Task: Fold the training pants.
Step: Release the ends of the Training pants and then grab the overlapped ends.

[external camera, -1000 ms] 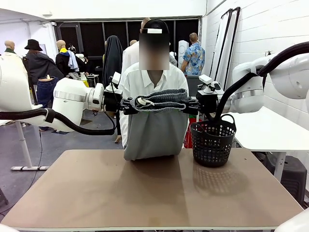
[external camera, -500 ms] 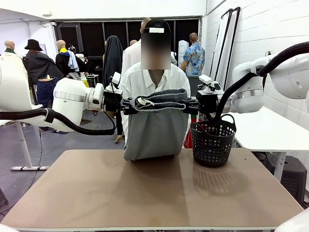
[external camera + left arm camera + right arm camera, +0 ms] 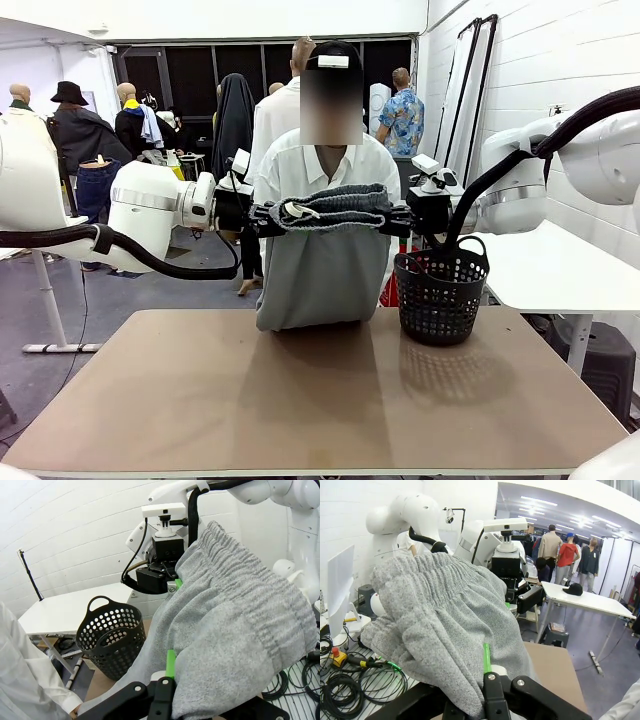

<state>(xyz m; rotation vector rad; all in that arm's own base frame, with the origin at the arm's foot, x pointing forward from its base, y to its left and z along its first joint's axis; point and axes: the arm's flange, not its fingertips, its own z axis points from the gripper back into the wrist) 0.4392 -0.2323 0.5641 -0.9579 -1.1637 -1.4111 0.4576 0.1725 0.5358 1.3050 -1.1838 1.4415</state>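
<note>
So, going left to right: the left end effector (image 3: 258, 218) is clenched on one end of the gathered waistband of the training pants (image 3: 320, 270), and the right end effector (image 3: 398, 218) is clamped on the other end. That leaves the pants hanging in the air between the two arms, with the waistband pulled level from side to side and the cloth dropping straight down, so the long axis is vertical. The bottom edge comes down to the far part of the tabletop (image 3: 300, 400), right in front of the person (image 3: 320, 165); I can't tell if it actually touches. Neither arm is nearer, since each has a corner. Off to the right, the black basket (image 3: 440, 292) sits just beside the hanging cloth, under the right end effector. I'd guess the next move lays the pants toward the near side, and that basket could snag them.
</note>
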